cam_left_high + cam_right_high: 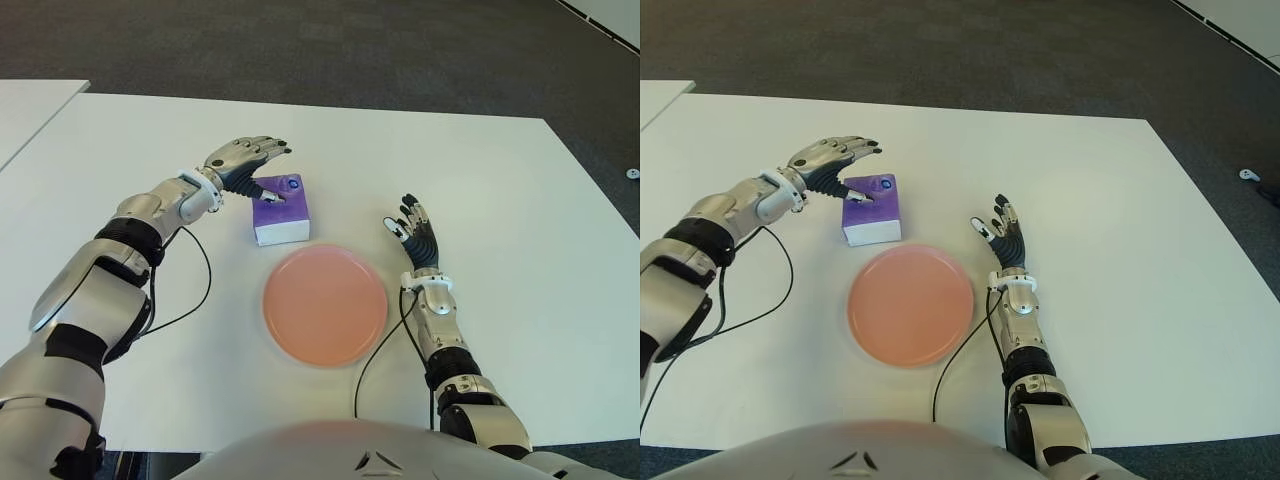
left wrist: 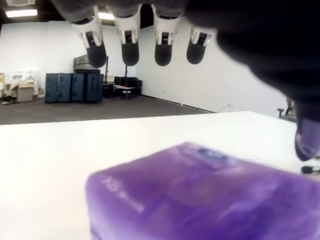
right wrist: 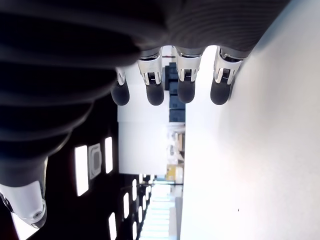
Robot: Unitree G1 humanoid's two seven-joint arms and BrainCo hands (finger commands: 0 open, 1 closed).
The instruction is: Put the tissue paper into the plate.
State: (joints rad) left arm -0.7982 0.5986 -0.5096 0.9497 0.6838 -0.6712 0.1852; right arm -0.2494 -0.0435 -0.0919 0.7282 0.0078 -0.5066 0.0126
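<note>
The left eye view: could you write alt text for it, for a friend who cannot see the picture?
A robot's left hand hovers open over a purple tissue box on a white table, its thumb at the box's top. A round pink plate lies empty just in front of the box, and the right hand shows open to the plate's right.

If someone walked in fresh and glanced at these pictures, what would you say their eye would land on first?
Probably the salmon-pink plate, empty in the middle of the white table, and the purple tissue box just beyond it. The left hand hovers open over that box, its thumb at the box's top without gripping it. The right hand shows open to the right of the plate.
</note>
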